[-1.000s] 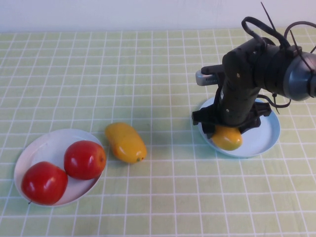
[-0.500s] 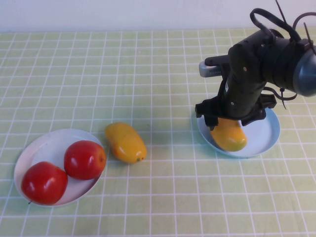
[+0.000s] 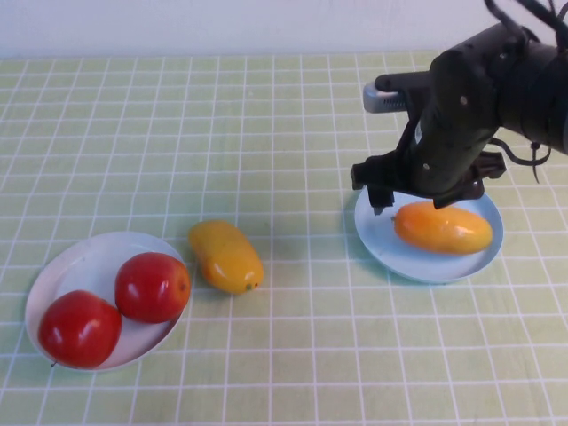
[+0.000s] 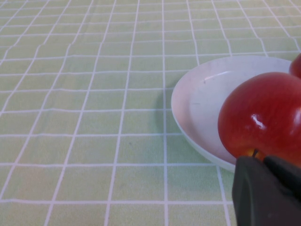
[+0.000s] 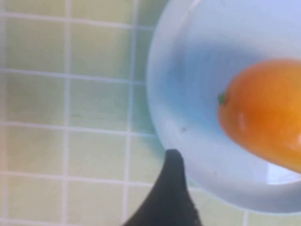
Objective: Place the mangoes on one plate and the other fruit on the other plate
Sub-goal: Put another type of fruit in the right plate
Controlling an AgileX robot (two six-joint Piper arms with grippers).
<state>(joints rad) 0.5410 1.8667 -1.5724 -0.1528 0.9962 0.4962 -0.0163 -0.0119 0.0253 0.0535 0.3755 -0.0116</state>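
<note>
One orange mango (image 3: pixel 442 228) (image 5: pixel 263 113) lies free on the light blue plate (image 3: pixel 382 253) (image 5: pixel 188 70). My right gripper (image 3: pixel 424 191) hovers open just above its far side, and one dark finger (image 5: pixel 171 193) shows over the plate's rim. The other mango (image 3: pixel 226 256) lies on the cloth between the plates. Two red apples (image 3: pixel 153 286) (image 3: pixel 80 327) sit on the white plate (image 3: pixel 67 266) at the front left. My left gripper (image 4: pixel 264 162) is out of the high view. It is shut and empty, close beside the white plate (image 4: pixel 188 122) and an apple (image 4: pixel 261 117).
A green checked cloth (image 3: pixel 266 133) covers the whole table. A pale wall runs along the far edge. The right arm's dark body and cables (image 3: pixel 497 80) rise over the back right corner.
My right gripper has lifted off the mango and moved straight up. The mango now lies uncovered, lengthwise across the blue plate. Nothing else has moved.
</note>
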